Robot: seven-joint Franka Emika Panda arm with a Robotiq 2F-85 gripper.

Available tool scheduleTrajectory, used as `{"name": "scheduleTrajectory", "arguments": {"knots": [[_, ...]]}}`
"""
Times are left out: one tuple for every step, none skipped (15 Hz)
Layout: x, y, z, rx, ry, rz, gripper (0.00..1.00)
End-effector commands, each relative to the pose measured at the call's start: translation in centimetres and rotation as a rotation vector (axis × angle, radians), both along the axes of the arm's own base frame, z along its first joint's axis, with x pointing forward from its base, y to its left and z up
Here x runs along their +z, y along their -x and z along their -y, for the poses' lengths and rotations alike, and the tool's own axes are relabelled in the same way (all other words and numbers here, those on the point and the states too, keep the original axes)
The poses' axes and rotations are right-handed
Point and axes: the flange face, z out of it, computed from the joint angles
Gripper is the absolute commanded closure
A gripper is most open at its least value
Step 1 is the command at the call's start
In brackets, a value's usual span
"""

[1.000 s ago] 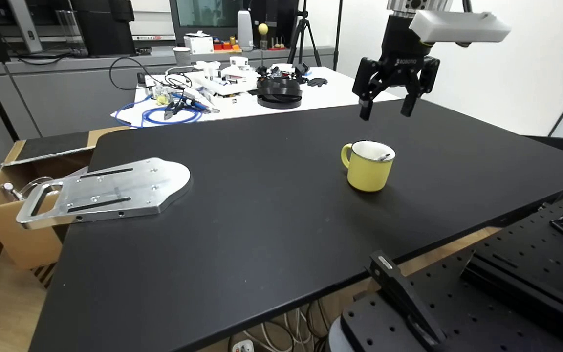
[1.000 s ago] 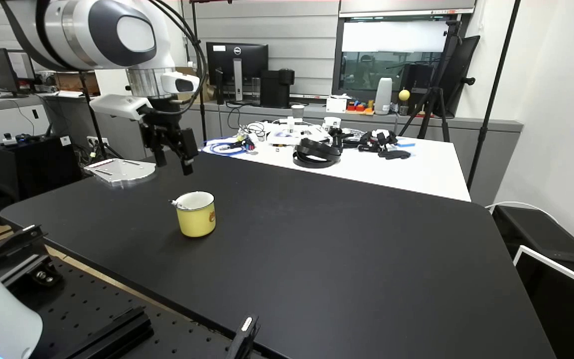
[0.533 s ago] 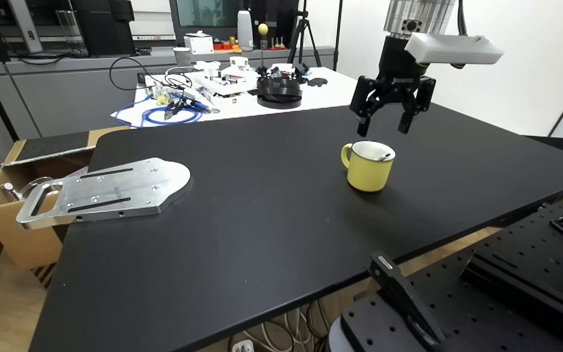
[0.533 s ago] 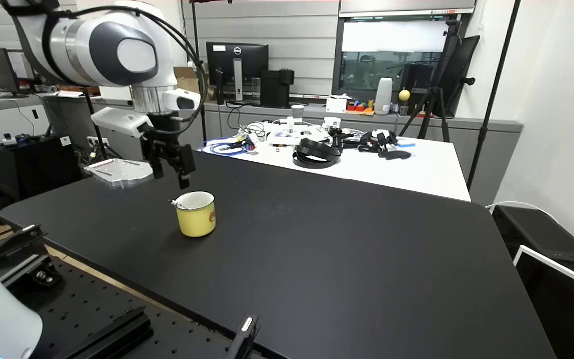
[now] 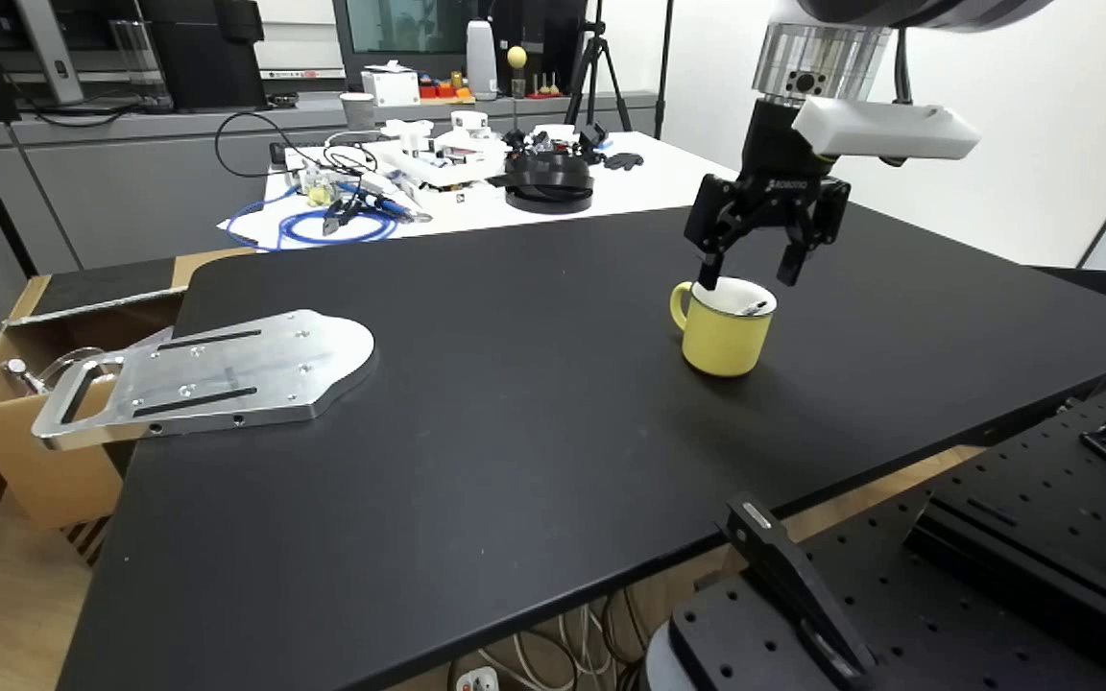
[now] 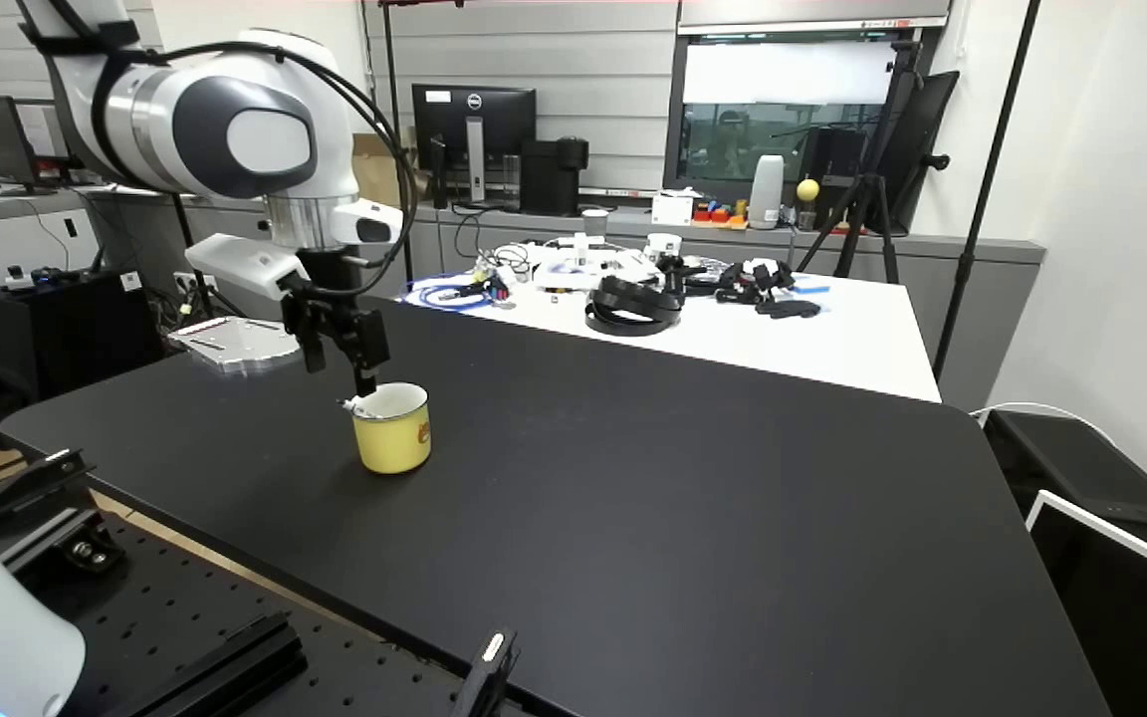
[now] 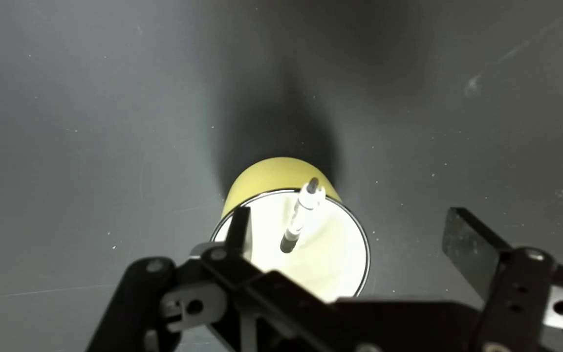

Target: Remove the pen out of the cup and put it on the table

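Observation:
The yellow cup [image 5: 721,344] stands upright on the black table [image 5: 515,451] in both exterior views [image 6: 391,445]. The whitish pen [image 7: 303,211] leans inside it, its dark-tipped end sticking out over the rim; it also shows in both exterior views [image 5: 754,308] [image 6: 362,409]. My gripper [image 5: 750,276] is open and empty just above the cup. In the wrist view my gripper [image 7: 352,230] has one finger [image 7: 239,230] over the cup's opening and the other outside the rim. The pen lies between them in that view, nearer the finger over the cup. The handle is hidden there.
A silver metal plate with a grip slot [image 5: 227,369] lies at the table's edge, also in an exterior view [image 6: 240,342]. A white table with cables and gear [image 6: 773,344] stands behind. A black perforated base [image 5: 860,595] borders the table on the robot's side.
My open gripper has come down toward the cup, its fingertips now near rim height in an exterior view. The cup and pen have not moved.

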Motion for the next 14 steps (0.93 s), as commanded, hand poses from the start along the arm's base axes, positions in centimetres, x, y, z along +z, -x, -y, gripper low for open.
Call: {"name": "scheduleTrajectory", "arguments": {"knots": [[-0.7,0.0,0.1,-0.01,-0.012,0.005,0.0],[-0.9,0.1,0.2,-0.01,-0.014,0.003,0.0],[-1.1,0.2,0.2,-0.012,-0.017,0.001,0.0],[-1.2,0.2,0.2,-0.013,-0.018,0.0,0.0],[-1.3,0.3,0.2,-0.014,-0.02,-0.003,0.0],[-1.5,0.3,0.2,-0.013,-0.02,-0.004,0.0],[-1.6,0.4,0.2,-0.015,-0.021,-0.006,0.0],[-1.7,0.4,0.2,-0.016,-0.022,-0.008,0.0],[-1.8,0.4,0.2,-0.017,-0.021,-0.001,0.25],[-1.8,0.3,0.2,-0.016,-0.021,0.002,0.27],[-1.8,0.3,0.2,-0.016,-0.02,0.008,0.33],[-1.8,0.2,0.2,-0.018,-0.019,0.013,0.4],[-1.9,0.2,0.2,-0.017,-0.018,0.017,0.49],[-1.9,0.2,0.2,-0.017,-0.018,0.022,0.55]]}}
